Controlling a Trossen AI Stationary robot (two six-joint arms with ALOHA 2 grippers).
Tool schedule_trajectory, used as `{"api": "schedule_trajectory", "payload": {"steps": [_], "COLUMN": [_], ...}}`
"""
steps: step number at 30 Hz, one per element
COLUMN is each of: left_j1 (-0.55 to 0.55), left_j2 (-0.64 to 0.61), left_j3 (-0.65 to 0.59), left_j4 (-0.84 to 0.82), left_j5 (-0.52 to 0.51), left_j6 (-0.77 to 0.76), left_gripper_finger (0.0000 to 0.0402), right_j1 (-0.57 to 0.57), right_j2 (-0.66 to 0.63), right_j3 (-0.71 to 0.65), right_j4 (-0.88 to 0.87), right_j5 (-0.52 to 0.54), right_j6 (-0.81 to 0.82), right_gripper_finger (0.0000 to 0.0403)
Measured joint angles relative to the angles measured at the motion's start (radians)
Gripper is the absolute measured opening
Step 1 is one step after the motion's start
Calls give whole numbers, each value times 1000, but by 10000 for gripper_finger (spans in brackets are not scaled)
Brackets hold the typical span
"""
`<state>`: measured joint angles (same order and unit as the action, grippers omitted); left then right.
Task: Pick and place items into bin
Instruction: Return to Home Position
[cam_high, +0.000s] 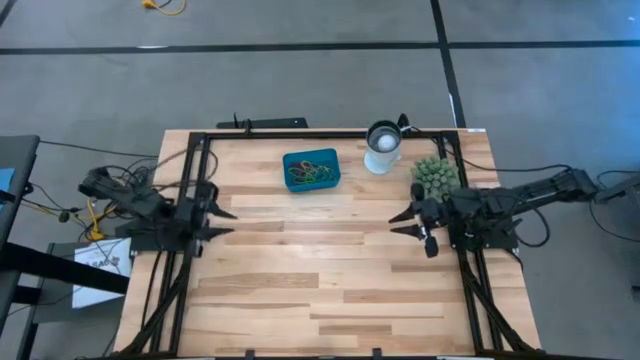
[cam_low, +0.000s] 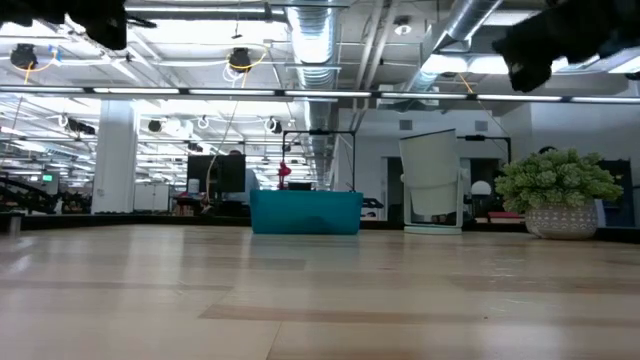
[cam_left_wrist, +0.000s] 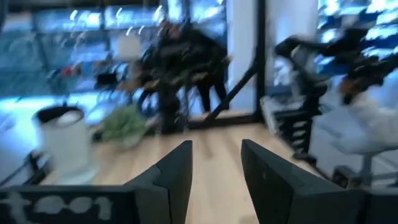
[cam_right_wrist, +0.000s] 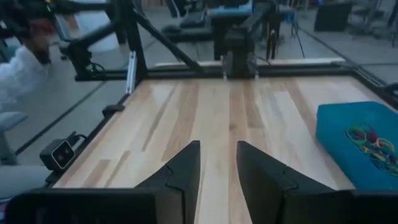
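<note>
The teal bin (cam_high: 311, 169) stands on the far middle of the table, with a tangle of coloured rubber-band items (cam_high: 312, 171) lying inside it; the bands also show in the right wrist view (cam_right_wrist: 372, 142). My left gripper (cam_high: 227, 222) hovers open at the table's left edge, pointing level toward the right. At the right edge my right gripper (cam_high: 400, 222) is open too, its fingers pointing left. Neither has anything between its fingers.
A white-and-metal cup (cam_high: 382, 147) stands right of the bin at the far edge. A spiky green plant ball (cam_high: 437, 177) sits just behind my right gripper. Black frame rails run along the table's left, right and far sides. Bare wood lies between the grippers.
</note>
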<state>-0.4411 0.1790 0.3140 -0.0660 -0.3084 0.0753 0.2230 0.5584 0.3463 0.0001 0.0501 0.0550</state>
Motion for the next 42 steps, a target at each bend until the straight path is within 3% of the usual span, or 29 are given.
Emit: {"api": "schedule_trajectory", "payload": {"steps": [3, 8, 14, 22, 38, 42], "left_j1": [1, 47, 163, 254, 257, 257], "left_j2": [-20, -49, -106, -123, -123, -123], "left_j3": [-105, -130, -116, -167, -302, -302], "left_j4": [154, 196, 201, 147, 305, 301], "left_j5": [-21, -100, 46, 128, 111, 111], "left_j6": [46, 80, 151, 16, 0, 11], "left_gripper_finger": [129, 129, 111, 78, 73, 73], "right_j1": [-1, -1, -2, -3, -3, -3], "right_j2": [-50, -163, -298, -441, -461, -476], "right_j3": [-75, -131, -166, -189, -189, -264], "right_j4": [43, 35, -18, -97, -159, -59], "right_j5": [-24, -105, -105, -104, -101, -102], "right_j6": [0, -4, -31, -82, -90, -90], "right_gripper_finger": [100, 100, 100, 100, 100, 100]}}
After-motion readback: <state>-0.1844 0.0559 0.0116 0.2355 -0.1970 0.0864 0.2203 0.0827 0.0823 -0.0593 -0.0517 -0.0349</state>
